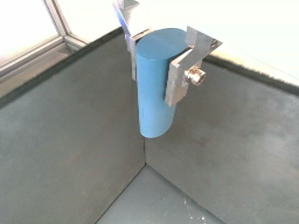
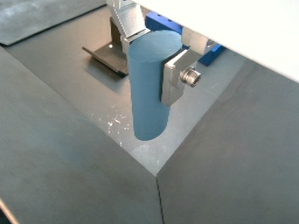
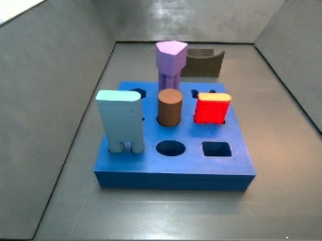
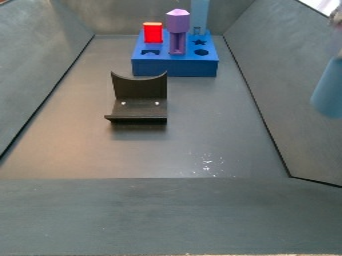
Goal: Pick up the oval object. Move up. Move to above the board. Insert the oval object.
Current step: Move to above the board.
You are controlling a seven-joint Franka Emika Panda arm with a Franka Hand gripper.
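Observation:
My gripper point(image 1: 155, 80) is shut on the oval object point(image 1: 156, 92), a slim dull light-blue peg. The peg hangs upright between the silver fingers point(image 1: 180, 77) in both wrist views, well above the grey floor. In a wrist view the same gripper point(image 2: 152, 63) holds the peg point(image 2: 151, 96), with corners of the board point(image 2: 212, 54) showing behind it. In a side view the peg point(image 4: 329, 84) appears blurred at the right edge, far from the board point(image 4: 203, 68). The bright-blue board point(image 3: 176, 175) with its shaped holes fills a side view; the gripper is out of that view.
On the board stand a wide pale-cyan block point(image 3: 119, 118), a brown cylinder point(image 3: 169, 106), a red block point(image 3: 212, 109) and a purple peg point(image 3: 170, 62). The dark fixture point(image 4: 138, 100) sits on the floor between me and the board. Grey walls enclose the floor.

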